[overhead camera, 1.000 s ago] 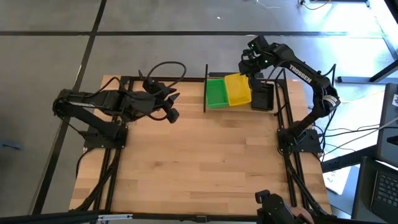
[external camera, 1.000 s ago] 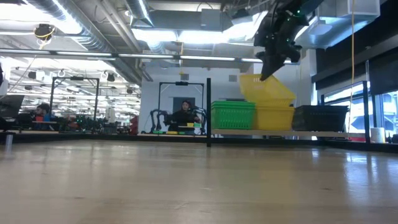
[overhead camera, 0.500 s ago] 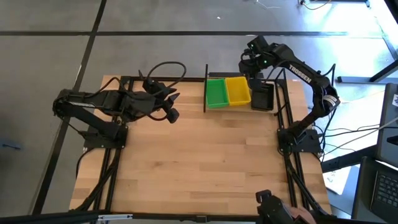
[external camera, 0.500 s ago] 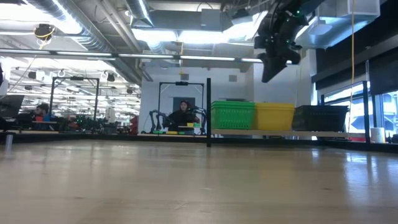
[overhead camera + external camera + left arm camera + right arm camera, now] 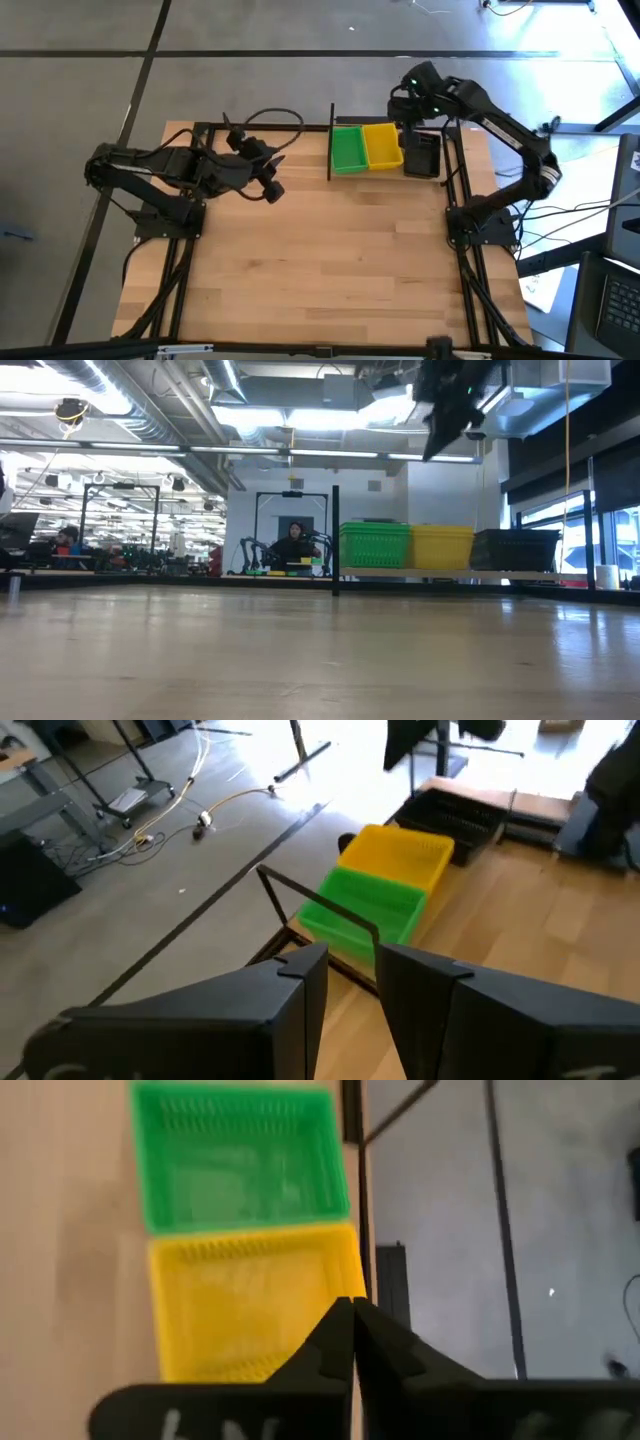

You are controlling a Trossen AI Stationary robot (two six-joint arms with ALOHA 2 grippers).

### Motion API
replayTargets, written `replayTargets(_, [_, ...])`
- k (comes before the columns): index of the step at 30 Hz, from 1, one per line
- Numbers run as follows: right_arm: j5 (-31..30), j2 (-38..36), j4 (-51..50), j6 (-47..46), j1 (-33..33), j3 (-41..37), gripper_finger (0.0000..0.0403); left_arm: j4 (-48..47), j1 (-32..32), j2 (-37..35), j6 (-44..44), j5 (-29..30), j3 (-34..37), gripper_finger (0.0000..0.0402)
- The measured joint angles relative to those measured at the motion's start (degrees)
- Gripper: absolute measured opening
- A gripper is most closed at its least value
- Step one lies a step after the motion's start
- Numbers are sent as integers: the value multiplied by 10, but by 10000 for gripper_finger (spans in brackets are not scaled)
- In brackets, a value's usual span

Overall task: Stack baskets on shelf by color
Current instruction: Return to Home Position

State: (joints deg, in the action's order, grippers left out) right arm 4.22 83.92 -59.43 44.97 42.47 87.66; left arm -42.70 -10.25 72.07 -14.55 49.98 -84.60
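From above, green baskets, yellow baskets and black baskets are sitting side by side on the shelf at the table's far edge. Level view: the right gripper is hanging above them. Wrist views: its fingers are pressing together, empty. The left gripper, over the table's far left, is showing a narrow gap. Stacking looks done, so both arms now need homing.

On the shelf at the far edge of my worktop, mesh baskets stand sorted by colour: the green stack beside the tall black post, the yellow stack touching it in the middle, the black stack just beside that. All sit level, open side up.
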Motion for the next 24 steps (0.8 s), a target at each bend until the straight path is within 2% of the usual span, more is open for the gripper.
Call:
replayTargets(7, [8,-98,-4,-128,-77,0,3,-61,-9,0,28,-12,0,73])
replayTargets(12, [15,-163,-5,-218,-143,0,2,-107,-10,-5,25,-16,0,18])
replayTargets(16, [15,-211,-5,-268,-195,0,2,-171,-16,-33,-13,-16,0,5])
replayTargets(21, [15,-276,-5,-300,-252,0,1,-235,-29,-83,-47,-72,0,1])
replayTargets(24, [16,-310,-5,-324,-278,0,1,-239,-46,-124,-59,-95,6,0])
